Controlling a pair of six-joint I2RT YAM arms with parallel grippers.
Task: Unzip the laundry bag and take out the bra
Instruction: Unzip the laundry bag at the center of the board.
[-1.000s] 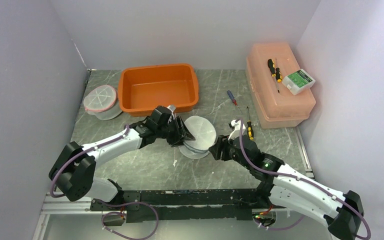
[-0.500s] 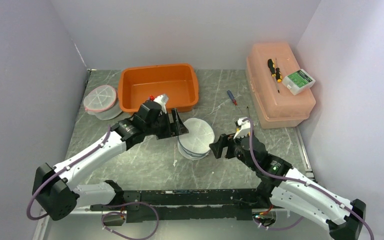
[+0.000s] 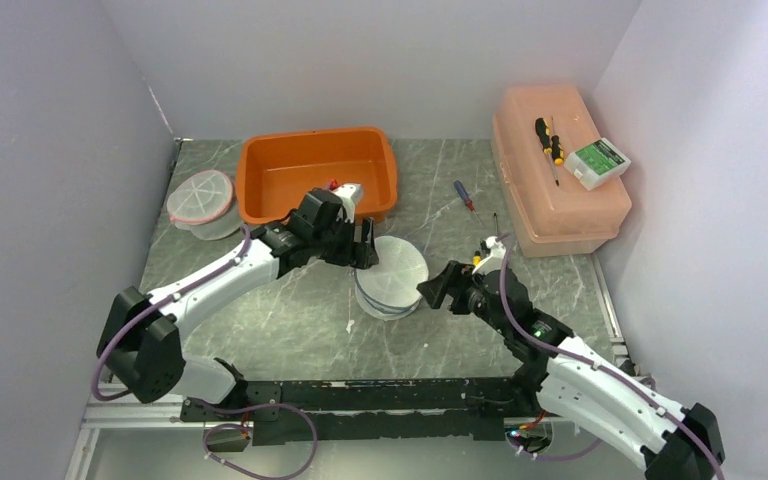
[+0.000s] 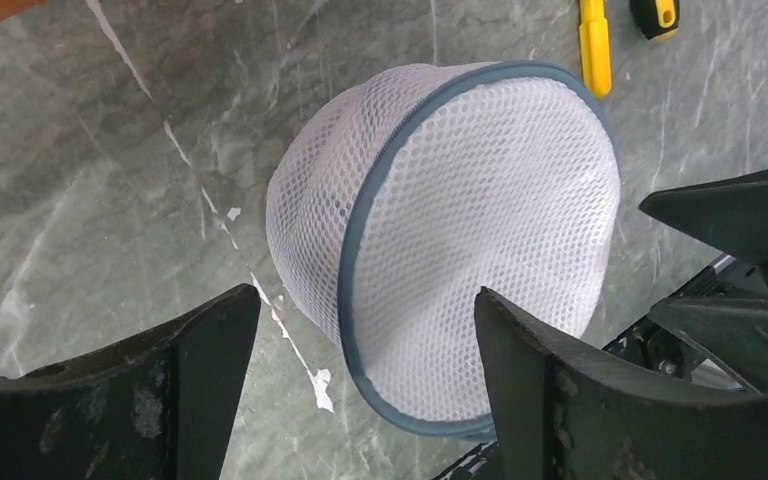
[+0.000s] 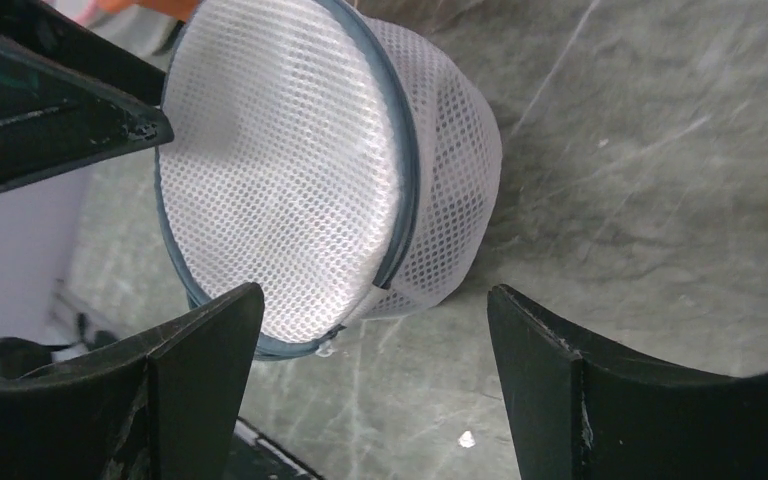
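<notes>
- Laundry bag (image 3: 392,275): round white mesh pouch at mid-worktop, standing upright on its base with the flat face angled up. Resting free, gripped by nothing.
- Zip (image 4: 352,250): blue-grey band running round the rim of the flat face. Looks closed all the way round, so unzipping judged not yet begun.
- Bra: not made out through the mesh; presumably inside.
- Small tab (image 5: 328,346) at 6 o'clock on the rim in the right wrist view. Possibly the pull; too small to be sure.
- Left jaws: spread wide and empty, at about 10 o'clock from the bag in the top view. Framing the bag between the two tips in the wrist view, touching none of it.
- Right jaws: spread wide and empty too, close beside the bag at about 4 o'clock. Apart from the mesh on both sides, with the bag towards 11 o'clock of the gap.
- To do the step well:
  - Find the pull before closing on anything.
  - Pin the mesh body with one pair, away from the zip, so the pouch cannot slide.
  - Pinch the tab alone with the other pair, and draw along the curve of the rim, keeping the band taut.
- Risk: soft mesh, likely to bunch and jam the slider if tugged slack.
- Further out on the worktop (image 3: 290,320): orange tub (image 3: 315,134) at 11 o'clock from the bag, screwdriver (image 3: 464,193) at 1 o'clock.
</notes>
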